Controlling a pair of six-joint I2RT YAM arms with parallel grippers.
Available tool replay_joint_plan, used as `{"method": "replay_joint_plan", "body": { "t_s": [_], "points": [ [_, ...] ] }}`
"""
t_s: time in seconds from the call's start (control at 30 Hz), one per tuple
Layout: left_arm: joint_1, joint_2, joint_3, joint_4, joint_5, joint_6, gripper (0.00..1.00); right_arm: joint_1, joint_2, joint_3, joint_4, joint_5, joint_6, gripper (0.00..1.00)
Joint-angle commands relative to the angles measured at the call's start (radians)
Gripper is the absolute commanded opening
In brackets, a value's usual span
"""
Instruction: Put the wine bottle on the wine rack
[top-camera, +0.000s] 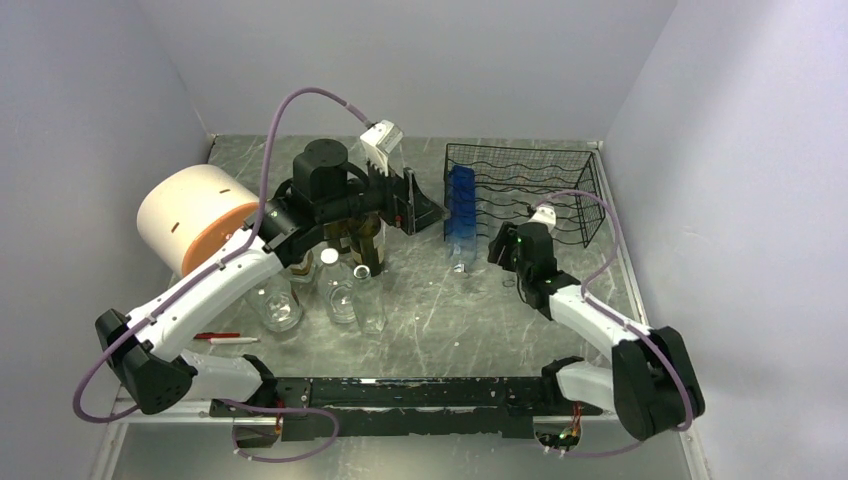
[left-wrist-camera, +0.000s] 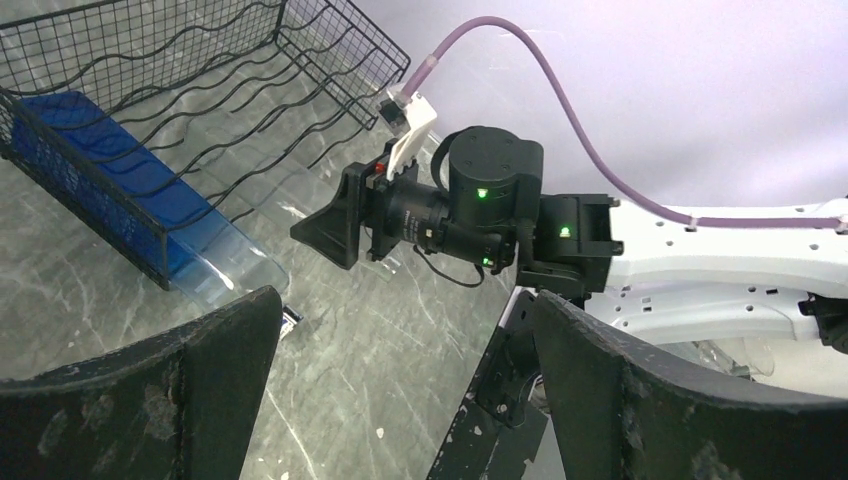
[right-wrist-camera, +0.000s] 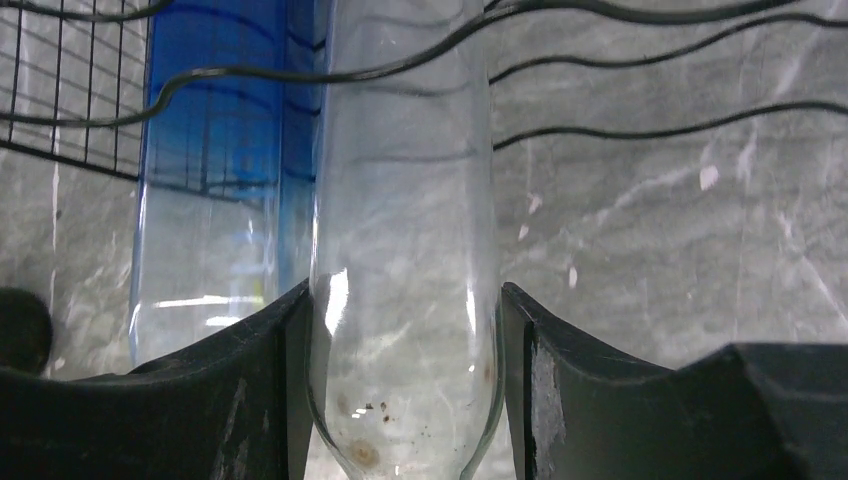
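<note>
The wine rack (top-camera: 525, 190) is a black wire box with wavy tiers at the back right. A blue bottle (top-camera: 460, 205) lies in its left slot, its pale end sticking out in front. In the right wrist view a clear glass wine bottle (right-wrist-camera: 405, 200) lies beside the blue bottle (right-wrist-camera: 215, 180), its far part under the rack's wavy wires (right-wrist-camera: 620, 125). My right gripper (right-wrist-camera: 405, 292) is shut on this clear bottle near its rounded shoulder, just in front of the rack (top-camera: 505, 252). My left gripper (top-camera: 405, 200) hangs open and holds nothing, left of the rack above a group of bottles.
A white and orange drum (top-camera: 195, 215) lies at the back left. A dark bottle (top-camera: 368, 240) and several clear bottles and jars (top-camera: 340, 285) stand under the left arm. A red pen (top-camera: 225, 337) lies near the left base. Grey walls close in both sides.
</note>
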Motion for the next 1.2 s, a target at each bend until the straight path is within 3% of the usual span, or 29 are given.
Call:
{"method": "replay_joint_plan", "body": {
  "t_s": [0.0, 0.2, 0.6, 0.77, 1.0, 1.17],
  "points": [
    [0.007, -0.024, 0.051, -0.048, -0.008, 0.046, 0.99, -0.023, 0.063, -0.01, 0.359, 0.008, -0.032, 0.0],
    [0.008, -0.024, 0.06, -0.077, -0.02, 0.065, 0.99, -0.043, 0.17, 0.008, 0.51, 0.002, -0.058, 0.0],
    [0.011, -0.034, 0.068, -0.106, -0.04, 0.079, 0.99, -0.094, 0.388, 0.105, 0.601, -0.084, -0.101, 0.0],
    [0.012, -0.034, 0.063, -0.111, -0.039, 0.079, 0.99, -0.101, 0.446, 0.123, 0.62, -0.111, -0.103, 0.17],
    [0.012, -0.034, 0.063, -0.124, -0.039, 0.077, 0.99, -0.11, 0.508, 0.15, 0.608, -0.104, -0.1, 0.29],
    [0.012, -0.039, 0.06, -0.131, -0.046, 0.076, 0.99, -0.109, 0.503, 0.143, 0.595, -0.071, -0.092, 0.54]
  ]
}}
